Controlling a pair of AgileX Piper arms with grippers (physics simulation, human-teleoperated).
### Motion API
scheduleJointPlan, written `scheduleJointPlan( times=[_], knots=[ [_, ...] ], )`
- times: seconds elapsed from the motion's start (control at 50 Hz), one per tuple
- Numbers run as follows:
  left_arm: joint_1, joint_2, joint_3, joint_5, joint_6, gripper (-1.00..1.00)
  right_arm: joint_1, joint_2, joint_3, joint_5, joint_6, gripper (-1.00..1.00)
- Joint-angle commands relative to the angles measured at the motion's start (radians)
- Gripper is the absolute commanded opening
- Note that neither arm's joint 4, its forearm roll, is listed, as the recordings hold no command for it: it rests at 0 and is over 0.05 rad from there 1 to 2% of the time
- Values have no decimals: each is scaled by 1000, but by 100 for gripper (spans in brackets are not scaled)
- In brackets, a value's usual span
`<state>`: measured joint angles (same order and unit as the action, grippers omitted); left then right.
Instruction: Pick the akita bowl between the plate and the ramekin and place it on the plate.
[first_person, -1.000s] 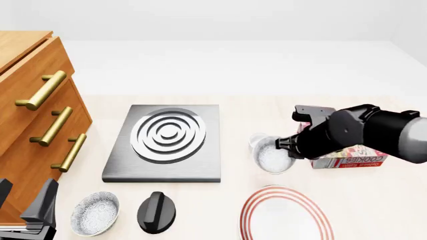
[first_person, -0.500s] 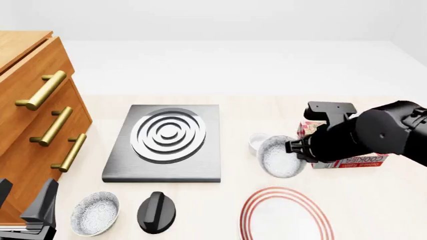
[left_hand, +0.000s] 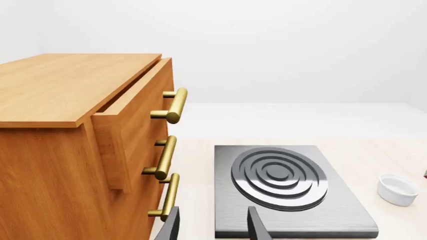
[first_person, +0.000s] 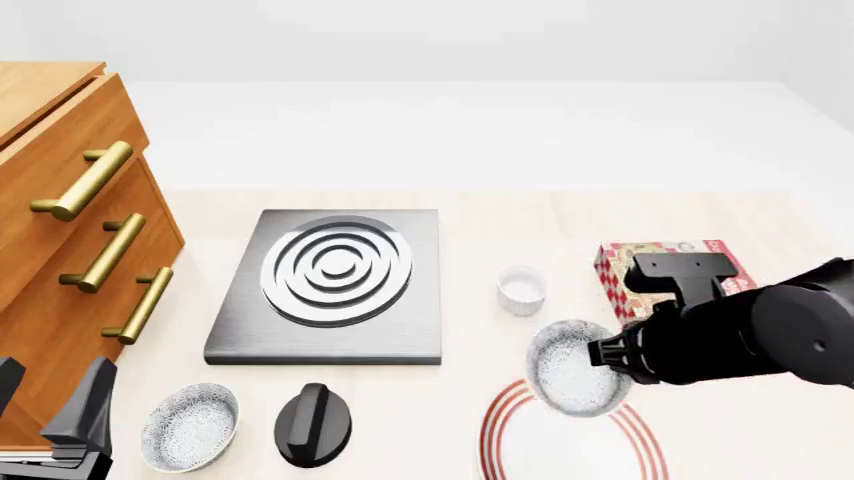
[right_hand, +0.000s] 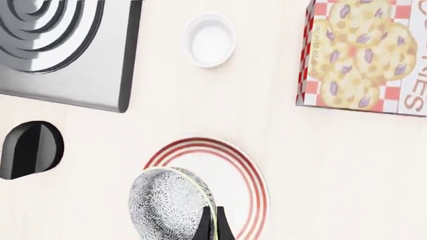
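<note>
Two arms, front view: right arm reaches in low from the right, right gripper (first_person: 611, 355) pinching akita bowl (first_person: 577, 368) by its rim, bowl tilted above far edge of plate (first_person: 514, 440)
change: bowl was up beside ramekin (first_person: 522, 289) a second ago, now nearer, over the plate
left gripper (first_person: 54, 415): parked bottom left, fingers apart, empty
right wrist view: fingers closed together on the bowl (right_hand: 167, 202) rim, plate (right_hand: 250, 175) beneath
left wrist view: stove plate (left_hand: 287, 187), drawers (left_hand: 87, 150), fingertips spread
</note>
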<state>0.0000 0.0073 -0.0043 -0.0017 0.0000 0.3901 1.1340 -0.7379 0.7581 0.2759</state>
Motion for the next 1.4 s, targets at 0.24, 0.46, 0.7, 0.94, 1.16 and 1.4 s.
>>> scheduleJointPlan(
  times=[0.24,0.46,0.7,0.94,1.16,1.4],
  knots=[
    [0,0,0,0,0,100,28,-20,180,-90,29,-100],
    [0,0,0,0,0,100,21,-21,179,-87,29,-100],
    [0,0,0,0,0,100,54,23,211,-145,69,-100],
    [0,0,0,0,0,100,98,110,243,-229,96,-100],
    [0,0,0,0,0,100,93,145,258,-264,84,-100],
    [0,0,0,0,0,100,62,132,253,-256,64,-100]
  ],
)
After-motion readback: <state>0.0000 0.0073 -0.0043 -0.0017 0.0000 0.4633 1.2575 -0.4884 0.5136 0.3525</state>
